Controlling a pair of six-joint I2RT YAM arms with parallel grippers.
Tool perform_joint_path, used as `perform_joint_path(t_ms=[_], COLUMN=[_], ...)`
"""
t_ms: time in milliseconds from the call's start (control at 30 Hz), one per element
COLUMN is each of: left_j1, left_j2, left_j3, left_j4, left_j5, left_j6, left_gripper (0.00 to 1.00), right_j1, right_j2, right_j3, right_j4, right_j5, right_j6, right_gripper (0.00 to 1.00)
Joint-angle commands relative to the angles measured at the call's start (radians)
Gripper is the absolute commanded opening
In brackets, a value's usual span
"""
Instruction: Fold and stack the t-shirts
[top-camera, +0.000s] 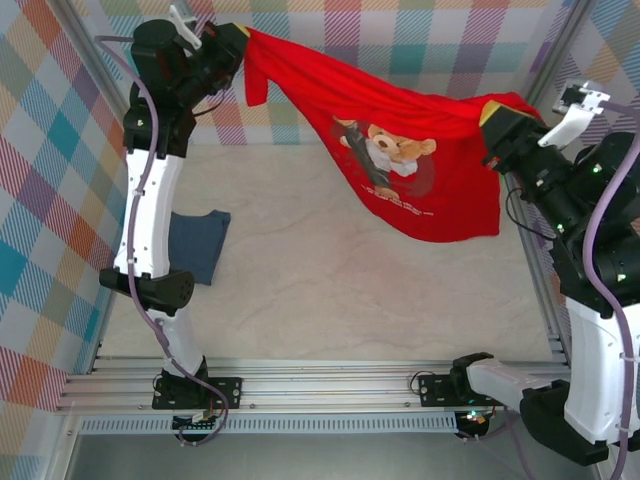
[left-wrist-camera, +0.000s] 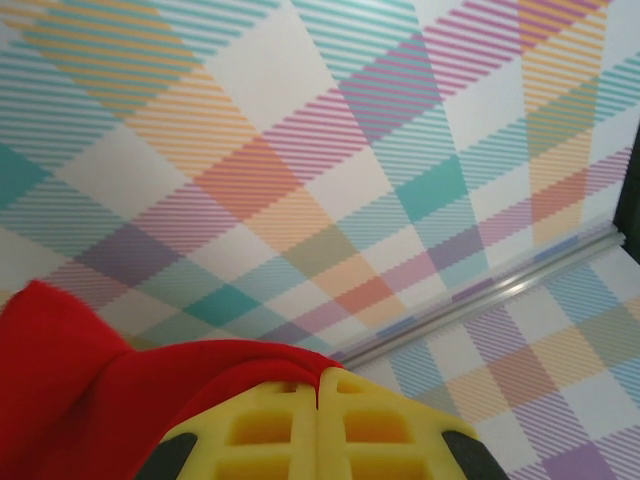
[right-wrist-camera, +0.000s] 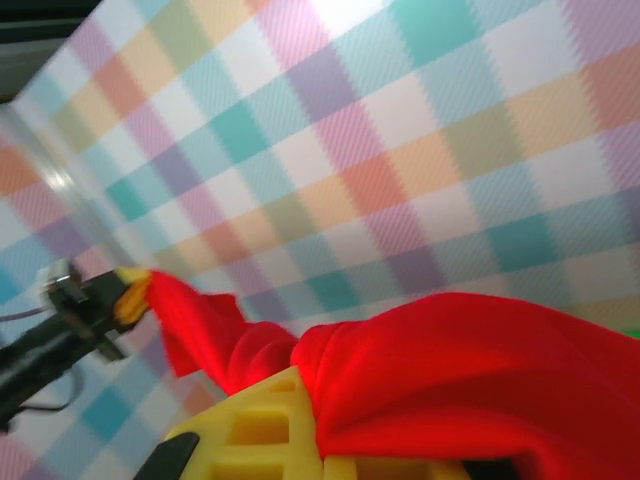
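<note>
Evidently early on: the red t-shirt (top-camera: 420, 170) hangs unfolded above the far surface (top-camera: 330, 290), both arms' jaws clenched on its upper corners, while the slate-blue t-shirt (top-camera: 197, 245) lies at the left, nothing stacked.

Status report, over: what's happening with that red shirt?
Left end effector, right end effector: both shut on red t-shirt. It hangs spread between them, above table. Blue t-shirt lies beside left arm.
</note>
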Motion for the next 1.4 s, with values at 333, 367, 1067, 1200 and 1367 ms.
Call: perform_joint_path(t_ms=[333,367,1067,1200,1367], left_j1=[0.112,0.089,-0.041,-0.032,-0.031], left_j2=[0.208,0.153,-0.464,-0.443,-0.449], left_j3=[-0.144,-0.225,-1.532,-1.571,-1.579], left_j4=[-0.667,-0.647,-0.257,-0.217,-0.21], left_j5=[-0.46,-0.47,-0.174,-0.187,-0.19], left_j6=[0.299,0.317,0.041,0.022,0.026], left_gripper=[0.59,0.58,0.34,0.33,0.33], right_j1=[0.488,0.486,-0.007,-0.006,-0.003], right_j2=[0.713,0.731,0.546,0.621,0.639], right_j3=[-0.385,-0.357,-0.771,-0.757,-0.789], right_j4=[0.007,-0.037,0.039,0.015,0.088], right_j5=[-0.618,-0.583,-0.029,-0.026,-0.061], right_j6=[0.487,0.453,0.123,0.191,0.253], right_gripper=[0.51,0.57,0.48,0.4,0.43])
